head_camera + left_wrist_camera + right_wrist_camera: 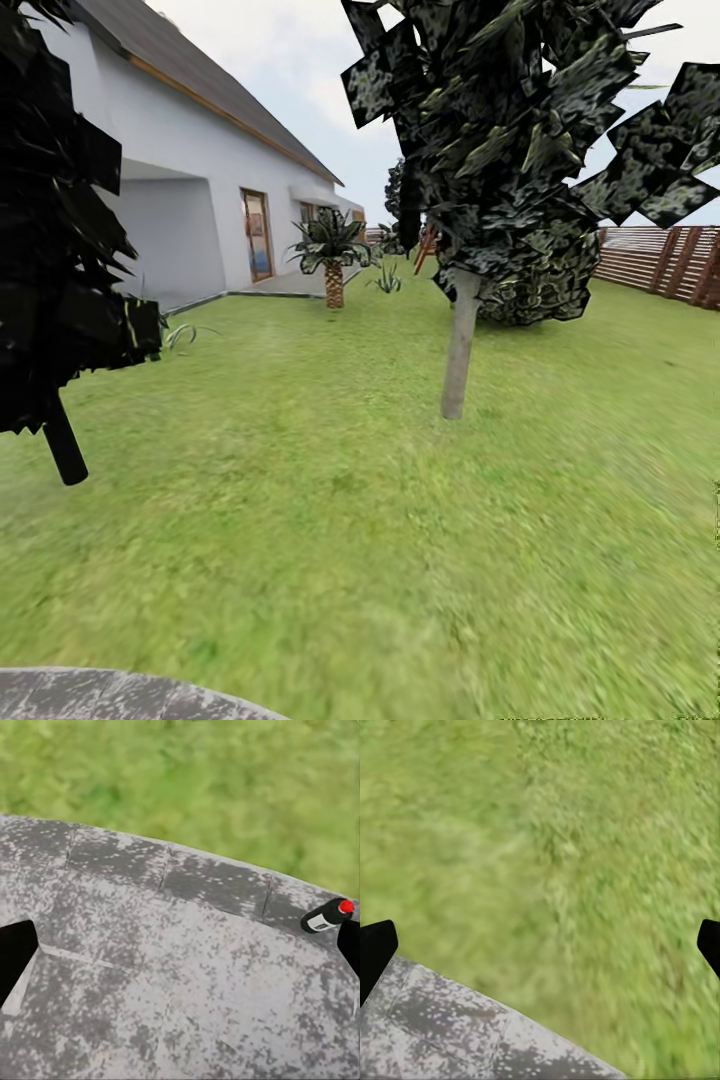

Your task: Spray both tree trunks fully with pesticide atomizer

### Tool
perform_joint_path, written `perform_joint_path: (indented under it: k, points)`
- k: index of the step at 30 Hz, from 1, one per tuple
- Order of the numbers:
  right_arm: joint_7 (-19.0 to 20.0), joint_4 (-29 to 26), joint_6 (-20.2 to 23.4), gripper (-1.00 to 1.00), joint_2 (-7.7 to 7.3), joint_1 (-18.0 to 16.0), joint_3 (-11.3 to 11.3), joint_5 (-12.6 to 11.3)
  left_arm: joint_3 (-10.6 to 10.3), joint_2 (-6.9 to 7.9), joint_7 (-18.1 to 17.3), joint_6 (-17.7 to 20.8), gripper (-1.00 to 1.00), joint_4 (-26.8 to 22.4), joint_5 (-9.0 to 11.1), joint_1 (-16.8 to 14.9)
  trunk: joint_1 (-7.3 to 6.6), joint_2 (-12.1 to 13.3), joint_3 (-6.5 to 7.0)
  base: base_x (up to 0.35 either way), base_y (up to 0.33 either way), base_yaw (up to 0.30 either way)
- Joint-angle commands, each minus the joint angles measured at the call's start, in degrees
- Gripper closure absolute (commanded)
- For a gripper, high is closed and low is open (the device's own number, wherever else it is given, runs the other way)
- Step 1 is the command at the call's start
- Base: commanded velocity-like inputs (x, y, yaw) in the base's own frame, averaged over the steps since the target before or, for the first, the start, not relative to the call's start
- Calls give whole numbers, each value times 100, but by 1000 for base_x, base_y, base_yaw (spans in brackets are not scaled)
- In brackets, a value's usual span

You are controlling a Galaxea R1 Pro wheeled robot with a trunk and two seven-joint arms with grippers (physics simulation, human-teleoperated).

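On the grey paved slab, close to its curved edge where the lawn begins, the pesticide atomizer lies on its side, a small dark bottle with a red top. It is seen in the left wrist view, just beside one dark fingertip of the left end effector. The two fingertips stand wide apart at the two sides of that picture and nothing is between them, so this end effector is fully open and empty. The right end effector is the same: its tips are far apart and hold nothing, above the edge of the paving and the grass.

In the head view one tree stands in the middle of the lawn, and its tree trunk is pale and bare. I see no whitish specks of pesticide on the bark. At the left border there is a darker, near-black tree with a thin black stem, and behind it the white house, a short palm and the brown fence at the far right.

My judgement is that the task is at its very start. The bottle is not yet picked up, no trunk is sprayed, and the second tree of the task cannot be identified here. What is left: to grasp the atomizer from the floor, go to each tree and cover both trunks.
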Motion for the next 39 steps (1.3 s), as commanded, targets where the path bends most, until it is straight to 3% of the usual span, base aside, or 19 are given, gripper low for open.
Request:
perform_joint_path:
  k: [1, 39]
  points:
    - [0, 0, 0, -100, 0, 0, 0, 0, 0, 0, 0, 0, -100, 0, 0, 0, 0, 0, 0, 90, 326, -244]
    - [0, 5, 0, -100, 0, 0, 0, 0, 0, 0, 2, 0, -100, 0, 0, 0, 0, 0, 0, 6, 330, -288]
